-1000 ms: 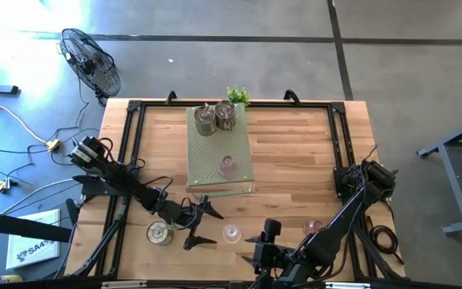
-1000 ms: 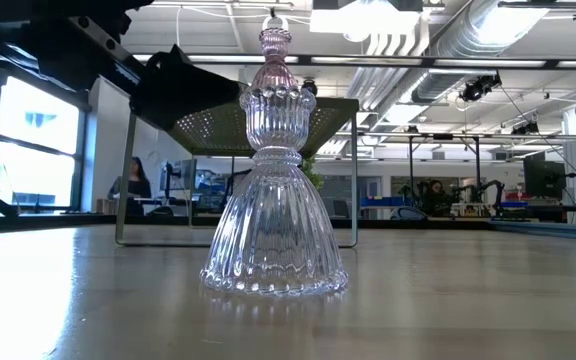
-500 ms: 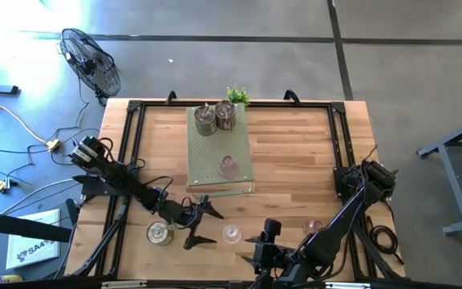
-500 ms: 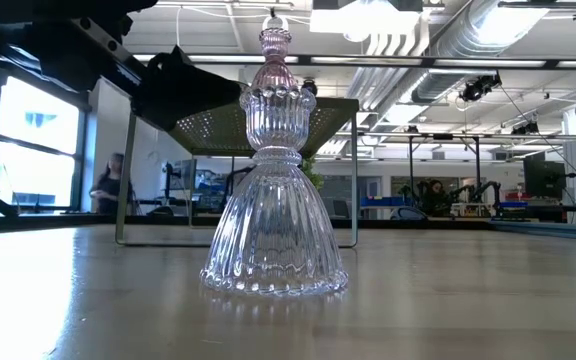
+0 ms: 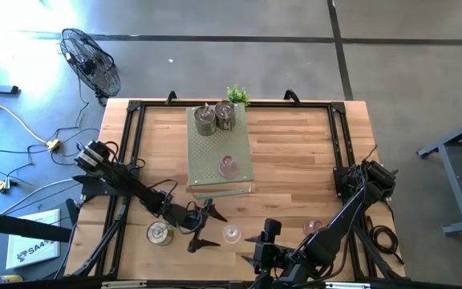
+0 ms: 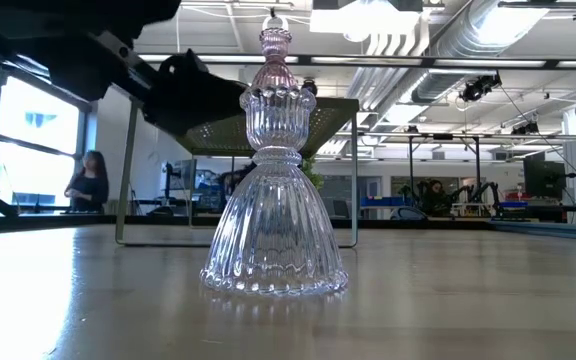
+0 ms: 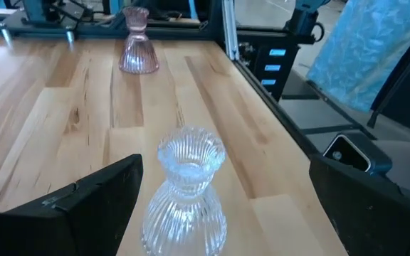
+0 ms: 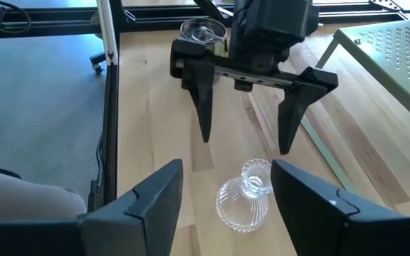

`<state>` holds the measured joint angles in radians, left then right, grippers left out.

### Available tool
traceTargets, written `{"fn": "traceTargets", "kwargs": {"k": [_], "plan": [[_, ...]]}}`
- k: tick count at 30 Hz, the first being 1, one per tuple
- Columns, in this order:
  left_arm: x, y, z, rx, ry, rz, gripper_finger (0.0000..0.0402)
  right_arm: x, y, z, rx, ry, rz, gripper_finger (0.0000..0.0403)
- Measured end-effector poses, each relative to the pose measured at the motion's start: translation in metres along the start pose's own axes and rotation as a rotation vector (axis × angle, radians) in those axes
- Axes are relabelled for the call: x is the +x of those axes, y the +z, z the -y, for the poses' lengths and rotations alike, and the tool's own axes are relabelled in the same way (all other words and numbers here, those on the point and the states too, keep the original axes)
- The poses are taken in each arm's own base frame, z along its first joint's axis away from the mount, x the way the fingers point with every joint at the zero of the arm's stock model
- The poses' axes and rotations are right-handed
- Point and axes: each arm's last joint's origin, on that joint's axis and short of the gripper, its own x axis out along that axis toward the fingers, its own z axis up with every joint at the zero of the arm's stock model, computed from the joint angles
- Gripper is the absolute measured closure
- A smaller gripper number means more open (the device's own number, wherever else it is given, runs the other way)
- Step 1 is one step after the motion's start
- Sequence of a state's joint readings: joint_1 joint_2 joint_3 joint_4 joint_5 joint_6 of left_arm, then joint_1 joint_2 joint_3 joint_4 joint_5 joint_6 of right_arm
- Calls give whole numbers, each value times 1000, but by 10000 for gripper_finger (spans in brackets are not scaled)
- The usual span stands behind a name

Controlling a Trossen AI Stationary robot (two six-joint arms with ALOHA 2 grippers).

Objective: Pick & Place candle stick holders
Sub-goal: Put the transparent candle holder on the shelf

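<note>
Fingers of the left gripper [image 5: 204, 229] spread wide, empty, at nine o'clock of the clear holder [image 5: 232, 234]; probably best to straddle it squarely before closing.

A wooden table [image 5: 295, 152] filled the middle of the high view; a pale green perforated raised shelf stood on it, with a small green plant [image 5: 237, 95] at its far end; a black fan [image 5: 91, 62] stood on the grey floor beyond the corner; cables [image 5: 10, 128] trailed nearby; a person [image 6: 88, 180] stood in the room behind.
</note>
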<state>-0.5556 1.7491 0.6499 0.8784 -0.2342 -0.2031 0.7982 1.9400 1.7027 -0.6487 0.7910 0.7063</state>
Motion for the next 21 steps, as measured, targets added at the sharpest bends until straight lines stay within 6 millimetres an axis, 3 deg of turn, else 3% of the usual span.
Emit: {"fn": "traceTargets", "kwargs": {"k": [13,21], "plan": [[29,-8,-18,-41,-73,-63,7,0,0,0,-2,-1,-2,194],[36,-8,-21,-46,-94,-78,7,0,0,0,-3,-2,-3,194]]}}
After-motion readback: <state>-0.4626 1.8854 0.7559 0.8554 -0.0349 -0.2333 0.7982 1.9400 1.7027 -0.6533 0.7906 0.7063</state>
